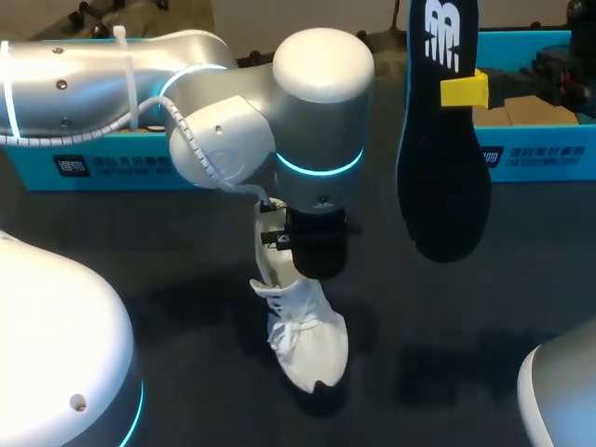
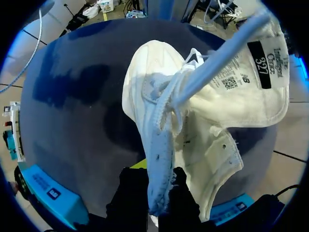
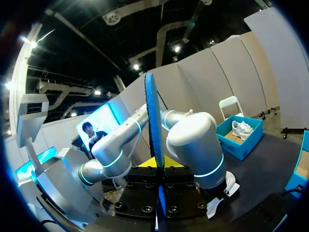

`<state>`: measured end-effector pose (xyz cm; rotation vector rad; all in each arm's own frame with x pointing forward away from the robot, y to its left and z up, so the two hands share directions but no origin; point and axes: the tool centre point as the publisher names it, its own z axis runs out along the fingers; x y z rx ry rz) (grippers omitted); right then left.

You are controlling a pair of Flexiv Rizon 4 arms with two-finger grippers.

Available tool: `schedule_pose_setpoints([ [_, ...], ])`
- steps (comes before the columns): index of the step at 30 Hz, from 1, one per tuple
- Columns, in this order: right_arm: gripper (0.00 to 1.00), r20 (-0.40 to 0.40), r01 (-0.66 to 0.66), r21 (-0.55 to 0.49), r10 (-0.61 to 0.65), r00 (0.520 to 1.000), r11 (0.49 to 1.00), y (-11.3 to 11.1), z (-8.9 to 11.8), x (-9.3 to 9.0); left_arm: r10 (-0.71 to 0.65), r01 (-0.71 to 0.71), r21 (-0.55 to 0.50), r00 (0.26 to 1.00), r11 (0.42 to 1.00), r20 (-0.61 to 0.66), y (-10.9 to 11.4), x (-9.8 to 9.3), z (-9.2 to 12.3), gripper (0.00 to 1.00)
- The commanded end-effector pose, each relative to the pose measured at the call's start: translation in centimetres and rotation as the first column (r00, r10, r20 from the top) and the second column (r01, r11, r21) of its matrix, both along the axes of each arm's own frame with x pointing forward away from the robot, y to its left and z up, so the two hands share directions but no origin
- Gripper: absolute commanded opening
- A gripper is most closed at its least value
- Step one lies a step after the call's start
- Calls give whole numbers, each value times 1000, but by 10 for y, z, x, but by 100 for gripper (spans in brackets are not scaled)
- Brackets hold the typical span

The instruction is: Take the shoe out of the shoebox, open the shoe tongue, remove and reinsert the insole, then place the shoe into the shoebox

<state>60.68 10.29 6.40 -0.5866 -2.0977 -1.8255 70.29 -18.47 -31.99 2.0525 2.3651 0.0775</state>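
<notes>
The left gripper (image 2: 159, 181) is closed on the white shoe (image 2: 193, 121). Its two fingers pinch the edge of the shoe's opening from both sides. The shoe hangs ahead of the fingers with its toe down toward the dark table (image 1: 466, 317) (the tongue (image 2: 251, 72) is folded outward, away from the fingers). The right gripper (image 3: 157, 166) holds the black insole (image 3: 152, 121) between its yellow tips. The insole stands out ahead of them, well apart from the shoe. A blue shoebox (image 1: 535, 154) is near this gripper.

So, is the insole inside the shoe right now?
No, the black insole is held up in the right arm's jaws, well apart from the white shoe.
</notes>
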Motion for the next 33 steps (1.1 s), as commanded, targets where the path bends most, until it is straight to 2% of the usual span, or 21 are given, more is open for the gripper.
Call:
schedule_pose_setpoints([
  [1,0,-2,-4,-3,4,1000,1000,2,0,4,-61,61,3,998,998,17,5,-4,-2,0],
  [8,0,-2,-4,-3,4,1000,1000,2,0,4,-109,109,-14,994,994,1,8,-7,-6,0],
  [17,0,-2,-4,-3,4,1000,1000,2,0,4,-192,193,-18,981,981,28,-3,-20,-22,0],
  [25,0,-2,-4,-3,4,1000,1000,2,0,4,-193,193,2,981,981,-2,-15,-21,-41,0],
  [33,0,-2,-4,-3,4,1000,1000,2,0,4,-187,188,25,982,982,-30,-24,-13,-61,0],
])
